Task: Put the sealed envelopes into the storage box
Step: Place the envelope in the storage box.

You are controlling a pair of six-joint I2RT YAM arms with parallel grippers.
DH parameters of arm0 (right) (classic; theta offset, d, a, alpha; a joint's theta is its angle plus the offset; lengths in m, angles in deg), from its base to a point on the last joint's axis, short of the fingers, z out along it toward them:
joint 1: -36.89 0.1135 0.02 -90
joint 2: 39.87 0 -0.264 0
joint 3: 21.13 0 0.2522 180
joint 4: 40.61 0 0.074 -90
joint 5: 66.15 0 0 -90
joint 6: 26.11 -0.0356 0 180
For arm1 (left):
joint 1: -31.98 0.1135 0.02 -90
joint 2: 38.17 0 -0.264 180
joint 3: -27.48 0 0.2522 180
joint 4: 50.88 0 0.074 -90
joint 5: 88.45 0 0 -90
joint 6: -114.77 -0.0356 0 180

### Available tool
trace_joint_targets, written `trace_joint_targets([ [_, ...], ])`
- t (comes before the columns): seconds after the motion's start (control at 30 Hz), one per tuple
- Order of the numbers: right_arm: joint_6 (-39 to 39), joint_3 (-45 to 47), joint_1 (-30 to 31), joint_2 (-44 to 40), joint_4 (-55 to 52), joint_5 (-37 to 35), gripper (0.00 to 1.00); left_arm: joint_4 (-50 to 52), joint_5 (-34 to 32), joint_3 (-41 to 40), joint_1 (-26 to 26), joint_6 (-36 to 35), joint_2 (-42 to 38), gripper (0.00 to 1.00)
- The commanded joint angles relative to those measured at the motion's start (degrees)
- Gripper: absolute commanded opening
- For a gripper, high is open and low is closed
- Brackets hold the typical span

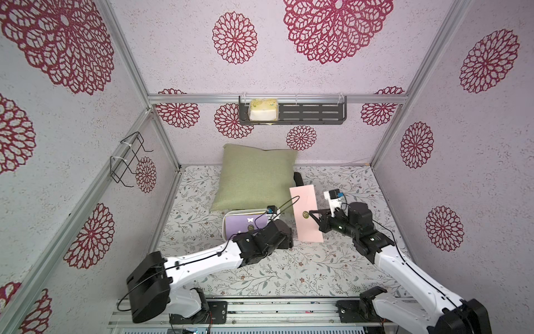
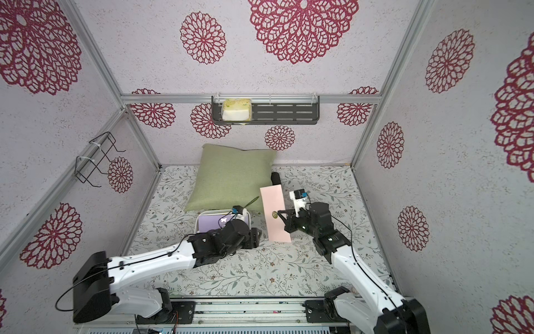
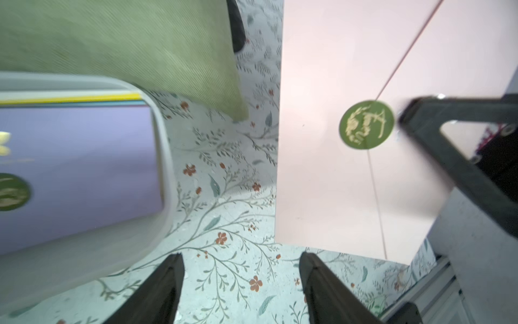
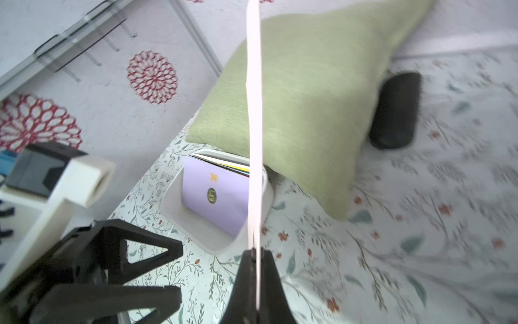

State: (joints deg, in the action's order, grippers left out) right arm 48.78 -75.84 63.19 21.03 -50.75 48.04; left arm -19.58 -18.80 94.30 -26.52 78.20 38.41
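Pinching the pink envelope (image 1: 302,202), the right jaws hold it just beside the storage box (image 3: 165,174) while the left jaws stand spread, holding nothing.

Left arm (image 1: 208,264): white shell, black joints, thin black cable (image 1: 196,257) along it.
Right arm (image 1: 410,271): same white and black.
Fingers (image 4: 106,238): black, triangular cut-outs.
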Motion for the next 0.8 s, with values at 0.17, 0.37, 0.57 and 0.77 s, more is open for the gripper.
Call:
trace_joint_targets([
  [0.17, 34.1, -27.3, 13.3, 22.7, -18.5, -1.1, 0.00, 14.8, -4.8, -12.2, 18.6, 3.3, -21.0, 0.76],
  [0.37, 49.5, -45.5, 17.0, 36.3, -31.2, -0.6, 0.00, 20.8, -3.4, -16.2, 31.2, 3.4, -34.2, 0.77],
  [0.57, 60.5, -61.4, 21.0, 48.0, -46.4, -2.7, 0.00, 23.1, -0.1, -18.5, 38.8, 3.0, -38.6, 0.76],
  [0.77, 62.6, -70.8, 24.1, 56.2, -52.5, -7.1, 0.00, 23.6, 1.0, -19.6, 41.5, 2.0, -39.9, 0.76],
])
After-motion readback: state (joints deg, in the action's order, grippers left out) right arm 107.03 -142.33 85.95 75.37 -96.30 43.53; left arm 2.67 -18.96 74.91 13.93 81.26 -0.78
